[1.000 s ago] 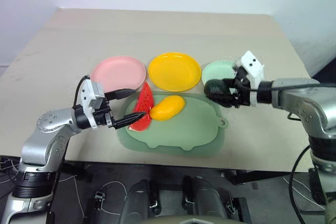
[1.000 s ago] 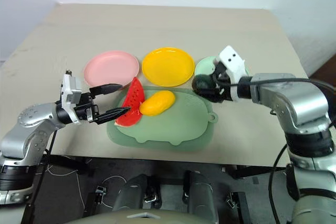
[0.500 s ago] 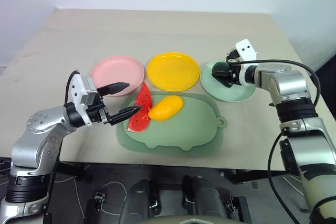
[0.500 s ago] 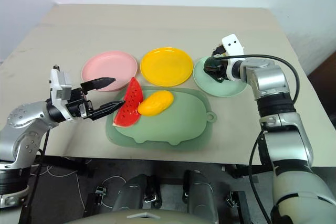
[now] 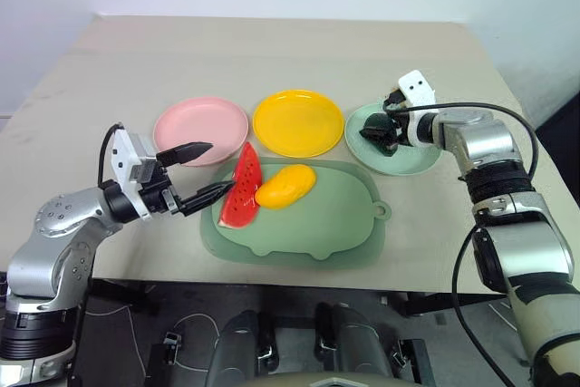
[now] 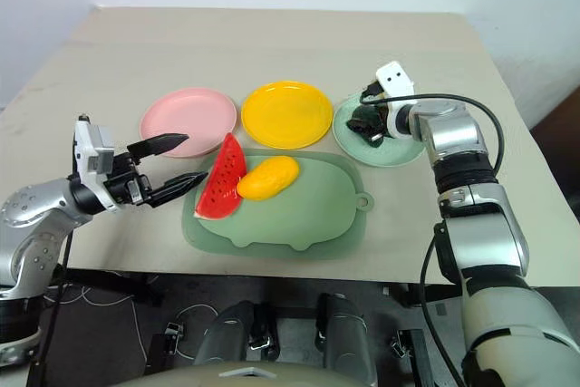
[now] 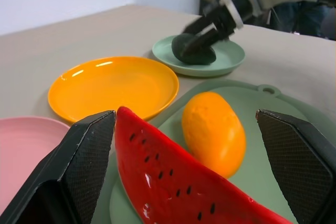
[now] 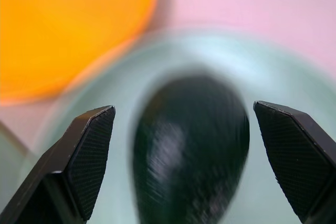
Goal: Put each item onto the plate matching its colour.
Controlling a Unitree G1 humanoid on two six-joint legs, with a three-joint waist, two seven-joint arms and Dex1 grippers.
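Partly claw-hidden avocado (image 5: 375,130)

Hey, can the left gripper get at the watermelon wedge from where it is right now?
Probably yes. The left gripper is open beside the watermelon wedge on the green mat, with nothing between them; the mango lies on the wedge's far side.

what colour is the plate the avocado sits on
Pale mint green plate, under the dark avocado; clearest in the right eye view.

Bright, even light — right wrist view motion-blurred.
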